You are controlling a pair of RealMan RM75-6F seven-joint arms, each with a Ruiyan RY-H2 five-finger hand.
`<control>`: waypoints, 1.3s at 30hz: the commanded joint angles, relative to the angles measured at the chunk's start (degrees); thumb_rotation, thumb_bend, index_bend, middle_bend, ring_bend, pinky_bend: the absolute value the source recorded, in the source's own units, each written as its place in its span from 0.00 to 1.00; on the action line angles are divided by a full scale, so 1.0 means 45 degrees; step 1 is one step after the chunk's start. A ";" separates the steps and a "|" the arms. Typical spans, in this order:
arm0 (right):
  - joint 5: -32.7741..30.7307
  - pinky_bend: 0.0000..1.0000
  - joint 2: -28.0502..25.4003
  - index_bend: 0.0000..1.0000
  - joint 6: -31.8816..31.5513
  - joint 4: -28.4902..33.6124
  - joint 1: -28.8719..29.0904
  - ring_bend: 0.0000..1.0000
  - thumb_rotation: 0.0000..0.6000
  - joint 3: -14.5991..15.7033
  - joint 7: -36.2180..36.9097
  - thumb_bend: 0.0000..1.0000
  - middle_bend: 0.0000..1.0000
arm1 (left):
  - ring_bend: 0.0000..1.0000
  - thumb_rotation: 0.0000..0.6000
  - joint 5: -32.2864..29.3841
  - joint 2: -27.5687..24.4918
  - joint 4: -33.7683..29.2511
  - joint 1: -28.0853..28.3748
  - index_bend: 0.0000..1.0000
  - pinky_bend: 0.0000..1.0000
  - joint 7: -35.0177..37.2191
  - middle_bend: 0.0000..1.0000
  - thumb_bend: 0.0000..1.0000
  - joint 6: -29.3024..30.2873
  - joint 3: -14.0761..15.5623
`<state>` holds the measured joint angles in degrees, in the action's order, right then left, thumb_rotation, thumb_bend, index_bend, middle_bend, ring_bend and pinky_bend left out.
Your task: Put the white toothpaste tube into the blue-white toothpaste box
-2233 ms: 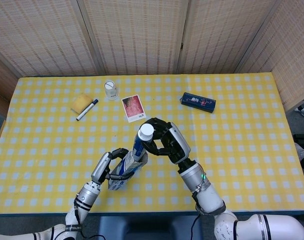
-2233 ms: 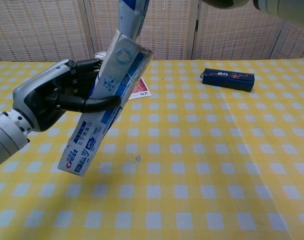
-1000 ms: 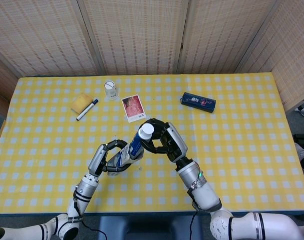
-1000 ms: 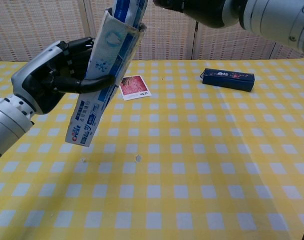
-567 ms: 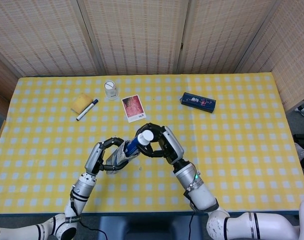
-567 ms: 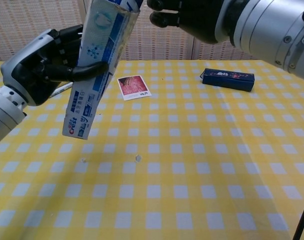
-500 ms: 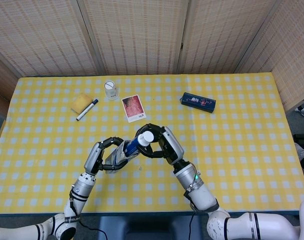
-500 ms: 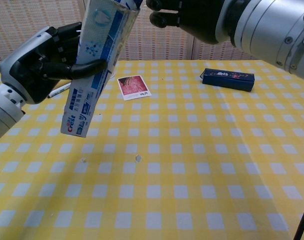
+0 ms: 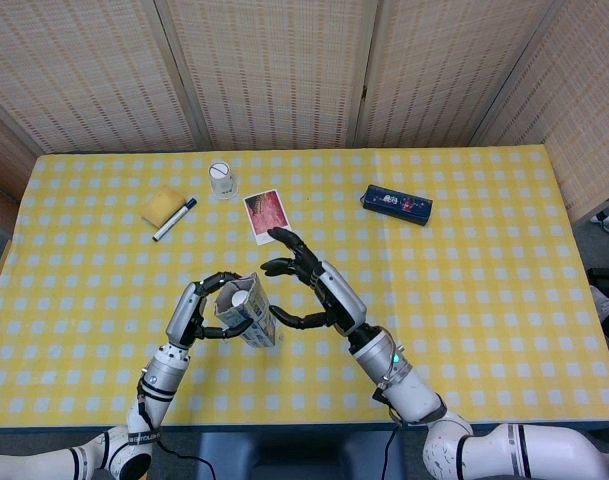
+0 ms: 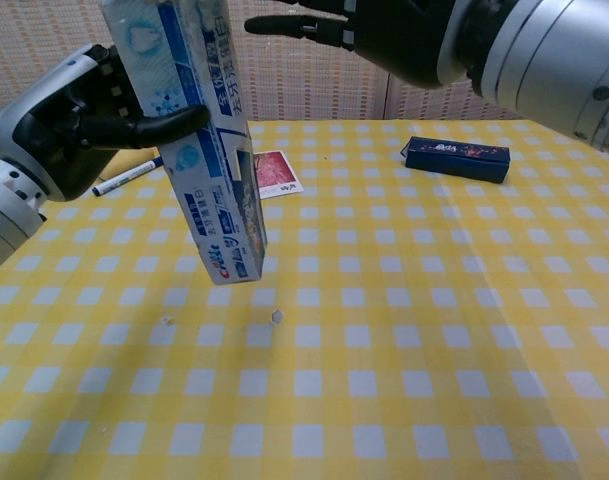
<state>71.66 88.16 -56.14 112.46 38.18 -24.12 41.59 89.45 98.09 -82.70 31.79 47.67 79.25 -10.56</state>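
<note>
We saw the left hand (image 10: 69, 125) gripping the blue-white toothpaste box (image 10: 197, 150) raised nearly upright above the table (image 10: 404, 330), the white toothpaste tube (image 9: 240, 297) inside its open top, and the right hand (image 9: 309, 288) beside it, fingers spread, holding nothing.

toothpaste box (image 10: 206, 150): red brand logo, blurred, unreadable | dark case (image 10: 455, 159): print illegible

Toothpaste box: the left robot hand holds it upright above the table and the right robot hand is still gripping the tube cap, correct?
Not quite. The left robot hand does hold the toothpaste box upright, but the right robot hand is open with fingers spread, gripping nothing, as the head view shows.
</note>
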 commanded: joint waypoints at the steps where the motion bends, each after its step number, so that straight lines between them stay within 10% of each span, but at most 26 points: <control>1: 0.0187 0.20 -0.0152 0.00 0.0004 0.0030 -0.0051 0.20 1.00 -0.0014 0.0370 0.48 0.03 | 0.49 1.00 -0.0001 -0.0017 0.0015 0.0005 0.54 0.46 0.0022 0.66 0.25 -0.0003 0.0010; 19: 0.2265 0.20 -0.2955 0.00 -0.1674 0.0330 -0.1836 0.18 1.00 0.0541 0.2442 0.48 0.02 | 0.51 1.00 0.0140 -0.1784 0.1330 0.0042 0.57 0.47 -0.1484 0.66 0.25 -0.0592 0.0378; 29: 0.3412 0.20 -0.4117 0.00 -0.2413 -0.0496 -0.2440 0.16 1.00 0.1126 0.4626 0.48 0.01 | 0.51 1.00 0.0461 -0.2975 0.2003 0.0365 0.57 0.47 -0.5358 0.66 0.25 -0.1571 0.0936; 39: 0.3790 0.19 -0.4534 0.00 -0.2947 -0.0975 -0.2594 0.14 1.00 0.1652 0.5228 0.48 0.01 | 0.51 1.00 0.0096 -0.1747 0.3484 0.0650 0.55 0.47 -0.8470 0.66 0.25 -0.2116 0.1021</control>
<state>88.62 67.95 -69.16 108.21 26.56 -16.86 64.86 90.44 88.80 -68.01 34.20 10.14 70.66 -6.22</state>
